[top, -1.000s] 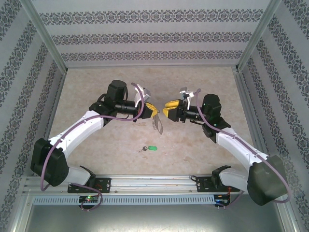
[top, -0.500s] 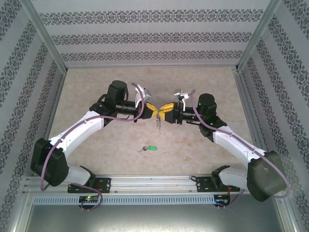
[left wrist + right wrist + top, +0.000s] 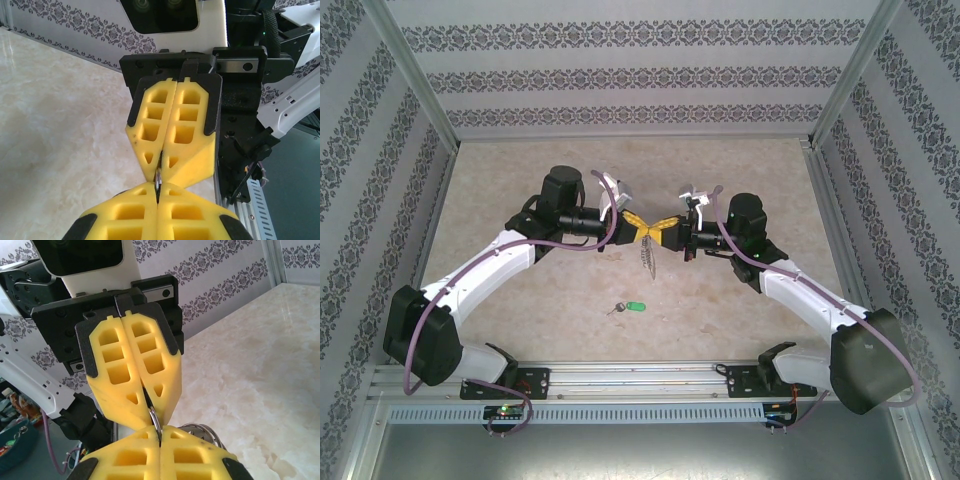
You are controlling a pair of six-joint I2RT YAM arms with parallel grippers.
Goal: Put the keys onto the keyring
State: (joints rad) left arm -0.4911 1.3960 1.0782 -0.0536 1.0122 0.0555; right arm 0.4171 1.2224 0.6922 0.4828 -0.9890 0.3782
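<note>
Top external: left gripper (image 3: 642, 229) and right gripper (image 3: 657, 233) meet tip to tip, both clamped tight on the keyring (image 3: 647, 257), keys (image 3: 626, 308) lying well apart on the table (image 3: 520, 180).

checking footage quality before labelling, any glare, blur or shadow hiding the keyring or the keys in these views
Top external: soft, even light, no glare; the keyring is thin and low in contrast against the table, the keys small but clear. Left wrist: sharp, the keyring just an edge-on sliver. Right wrist: the table washes out pale at right, with a bright glint on the keyring's metal.
</note>
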